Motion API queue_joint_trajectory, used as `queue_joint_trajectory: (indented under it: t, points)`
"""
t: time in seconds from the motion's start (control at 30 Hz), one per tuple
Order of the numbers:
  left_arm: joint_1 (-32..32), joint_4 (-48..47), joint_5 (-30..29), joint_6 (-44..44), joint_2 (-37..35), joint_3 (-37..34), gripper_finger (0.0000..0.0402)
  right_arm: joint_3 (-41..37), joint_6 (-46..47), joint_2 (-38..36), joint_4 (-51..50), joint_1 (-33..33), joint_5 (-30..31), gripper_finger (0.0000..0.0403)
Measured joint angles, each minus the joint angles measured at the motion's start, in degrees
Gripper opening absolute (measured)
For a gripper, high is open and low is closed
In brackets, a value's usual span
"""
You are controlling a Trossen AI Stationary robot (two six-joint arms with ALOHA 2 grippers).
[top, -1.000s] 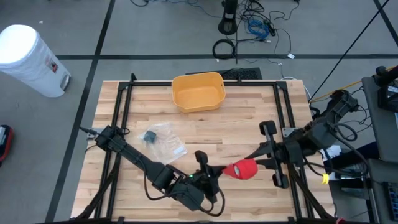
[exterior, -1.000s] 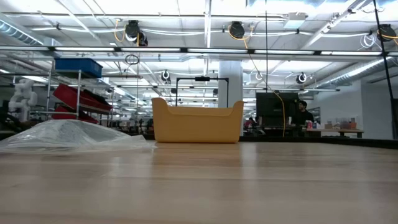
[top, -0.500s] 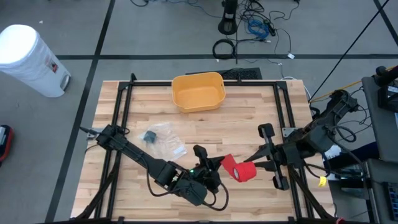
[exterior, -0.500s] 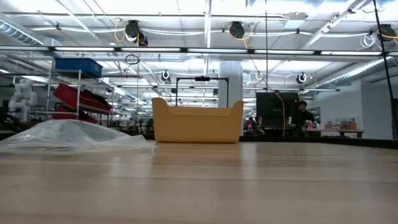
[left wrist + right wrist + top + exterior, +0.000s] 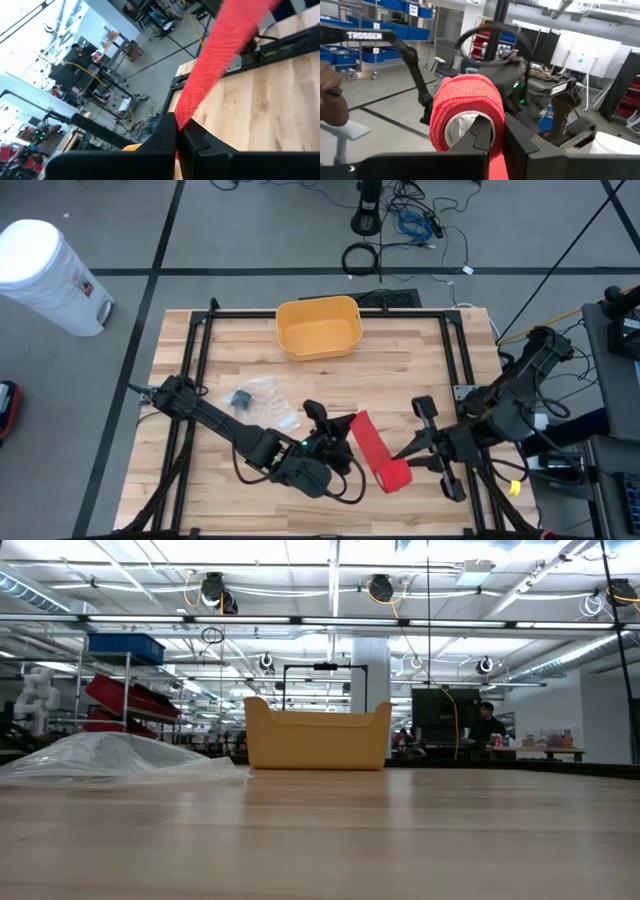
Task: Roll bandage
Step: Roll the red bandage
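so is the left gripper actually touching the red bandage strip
Touching: in the left wrist view the left gripper is shut on the end of the red bandage strip.

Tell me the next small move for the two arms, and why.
Probably the right gripper should keep drawing the red bandage roll away from the left gripper, which pinches the strip's free end. The strip hangs unrolled between them, and this would pull more of it off the roll.

A pale wooden tabletop [image 5: 390,380] stands on a grey floor [image 5: 250,240] crossed by dark lines, with a white bin [image 5: 45,275] and tangled cables [image 5: 400,225] nearby, while beyond it bright ceiling lights [image 5: 330,590] hang over shelving with blue crates [image 5: 125,645].
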Motion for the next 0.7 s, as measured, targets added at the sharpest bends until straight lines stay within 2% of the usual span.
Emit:
queue_joint_trajectory:
  t: [0.7]
  points:
    - [0.26,0.82,-0.81,2.05,-4.46,0.01,0.0002,0.00,2.83,3.08,-2.28,0.55,0.16,0.0019]
